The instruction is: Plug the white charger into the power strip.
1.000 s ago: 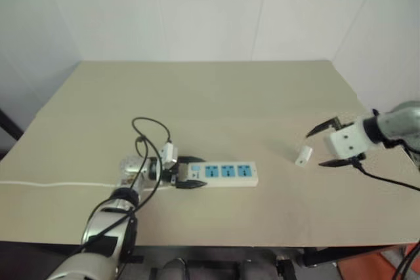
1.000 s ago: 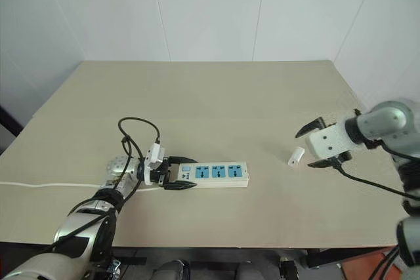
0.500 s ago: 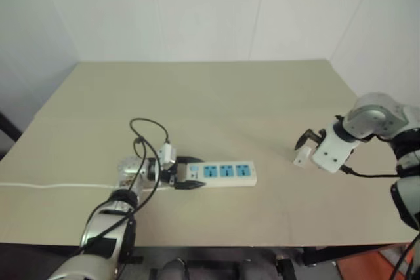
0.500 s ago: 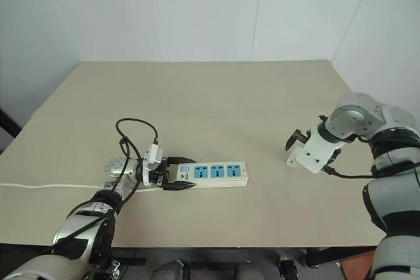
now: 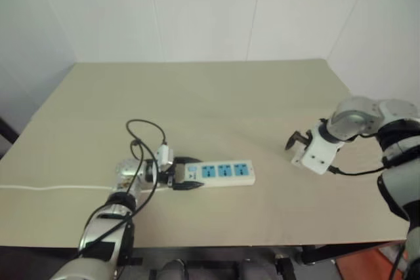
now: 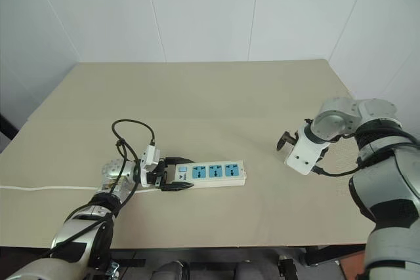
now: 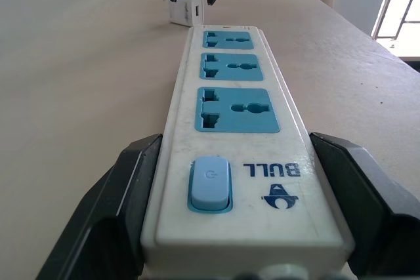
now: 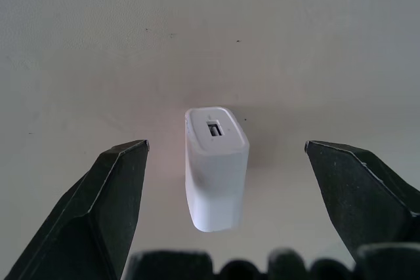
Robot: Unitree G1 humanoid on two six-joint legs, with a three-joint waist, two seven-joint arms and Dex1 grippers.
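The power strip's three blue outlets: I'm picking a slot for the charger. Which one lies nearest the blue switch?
The outlet at the held end of the power strip, right beside the blue switch; the other two sit farther along, toward the white charger.

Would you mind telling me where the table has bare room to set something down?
The table's far half, up to the wall, is bare. So is the stretch between the power strip and the charger. It is crowded near the left gripper, its looped cable, and the right gripper.
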